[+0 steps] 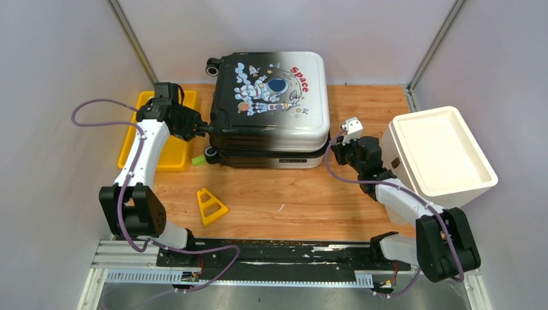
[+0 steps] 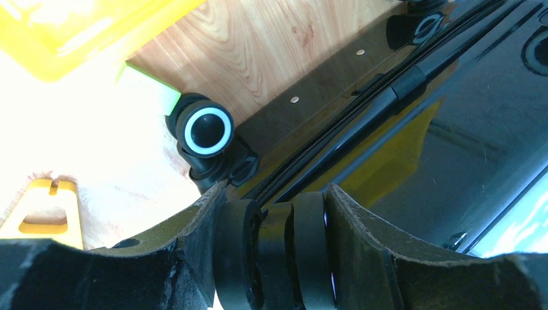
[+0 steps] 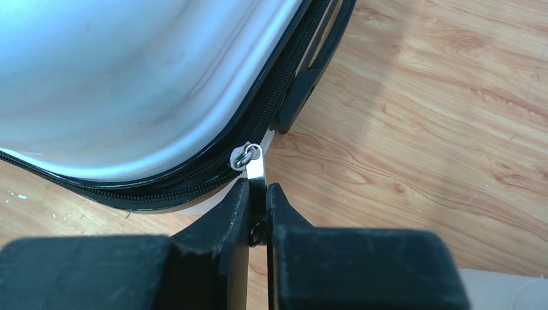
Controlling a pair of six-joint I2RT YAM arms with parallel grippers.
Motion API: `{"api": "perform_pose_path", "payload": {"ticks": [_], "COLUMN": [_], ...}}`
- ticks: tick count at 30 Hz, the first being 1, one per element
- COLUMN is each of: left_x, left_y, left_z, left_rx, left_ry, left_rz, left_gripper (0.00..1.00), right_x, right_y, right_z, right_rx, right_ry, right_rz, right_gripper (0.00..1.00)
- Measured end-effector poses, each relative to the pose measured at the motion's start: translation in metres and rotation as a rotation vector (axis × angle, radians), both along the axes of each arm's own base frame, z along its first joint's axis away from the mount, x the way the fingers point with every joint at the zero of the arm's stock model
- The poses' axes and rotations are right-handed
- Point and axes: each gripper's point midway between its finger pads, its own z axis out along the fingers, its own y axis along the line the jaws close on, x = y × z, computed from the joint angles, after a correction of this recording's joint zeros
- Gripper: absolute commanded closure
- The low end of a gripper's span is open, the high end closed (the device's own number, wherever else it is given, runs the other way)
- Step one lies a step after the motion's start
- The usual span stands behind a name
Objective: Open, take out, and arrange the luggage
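Pinching the zipper pull, the right gripper is pressed together at the near-right corner of the luggage, laid closed at the table back. Pull to be drawn along the track, not outward; left gripper clamped on a wheel as brace.

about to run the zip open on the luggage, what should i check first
1. Right gripper pinching the zipper pull: ok.
2. Left gripper bracing the luggage, jaws around a wheel: ok.
3. Zip meshed on one side of the pull, parted on the other, lid down: ok, only a short stretch opened yet.
4. Bin close by the right gripper: cannot tell if it will hinder.
5. Yellow wedge apart from the luggage: ok.
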Motion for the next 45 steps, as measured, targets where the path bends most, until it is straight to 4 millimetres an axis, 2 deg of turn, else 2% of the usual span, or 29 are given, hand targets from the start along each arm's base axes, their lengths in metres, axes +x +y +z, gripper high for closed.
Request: {"api": "perform_pose_path", "payload": {"ticks": [2,10,14,16,17,18,19,21,23,26,28,31,33,37,40,42,45], "left_x": [0.001,0.007,0.018,0.031,0.036,0.042,0.047,0.054,0.056,0.042,0.02,-0.009,-0.027,-0.054,-0.074,-0.087,-0.104], "left_y": [0.0,0.0,0.003,0.006,0.008,0.01,0.012,0.016,0.02,0.02,0.016,0.0,-0.014,-0.045,-0.069,-0.087,-0.111], "left_z": [0.0,-0.003,-0.004,0.0,0.002,0.005,0.009,0.016,0.021,0.022,0.023,0.031,0.04,0.05,0.035,0.016,-0.025], "left_rx": [0.01,0.066,0.121,0.154,0.17,0.188,0.21,0.251,0.292,0.378,0.42,0.452,0.467,0.423,0.323,0.225,0.074], "left_ry": [-0.006,-0.031,-0.029,-0.032,-0.035,-0.035,-0.032,-0.037,-0.045,-0.044,-0.042,-0.07,-0.1,-0.175,-0.214,-0.217,-0.181], "left_rz": [-0.014,-0.114,-0.185,-0.22,-0.233,-0.247,-0.261,-0.278,-0.288,-0.331,-0.352,-0.393,-0.419,-0.465,-0.485,-0.49,-0.484], "left_gripper": [1.0,1.0,1.0,0.85,0.67,0.6,0.47,0.36,0.31,0.28,0.27,0.25,0.28,0.4,0.47,0.48,0.46], "right_x": [-0.003,-0.039,-0.057,-0.068,-0.074,-0.076,-0.086,-0.098,-0.106,-0.109,-0.108,-0.108,-0.108,-0.108,-0.108,-0.109,-0.11], "right_y": [-0.001,0.001,0.008,0.017,0.022,0.024,0.034,0.045,0.054,0.052,0.049,0.049,0.049,0.049,0.049,0.049,0.049], "right_z": [0.004,0.004,0.005,0.006,0.006,0.006,0.005,0.004,0.004,0.003,0.002,0.001,0.001,0.002,0.003,0.003,0.003], "right_rx": [0.002,0.045,0.063,0.071,0.075,0.075,0.075,0.069,0.064,0.056,0.045,0.042,0.042,0.046,0.05,0.052,0.054], "right_ry": [-0.005,0.049,0.06,0.062,0.065,0.067,0.076,0.081,0.08,0.08,0.081,0.081,0.081,0.078,0.076,0.075,0.074], "right_rz": [-0.017,-0.07,-0.091,-0.084,-0.075,-0.072,-0.053,-0.032,-0.016,-0.031,-0.045,-0.048,-0.048,-0.047,-0.044,-0.041,-0.036], "right_gripper": [1.0,1.0,1.0,1.0,1.0,1.0,1.0,1.0,1.0,1.0,1.0,1.0,1.0,1.0,1.0,1.0,1.0]}}
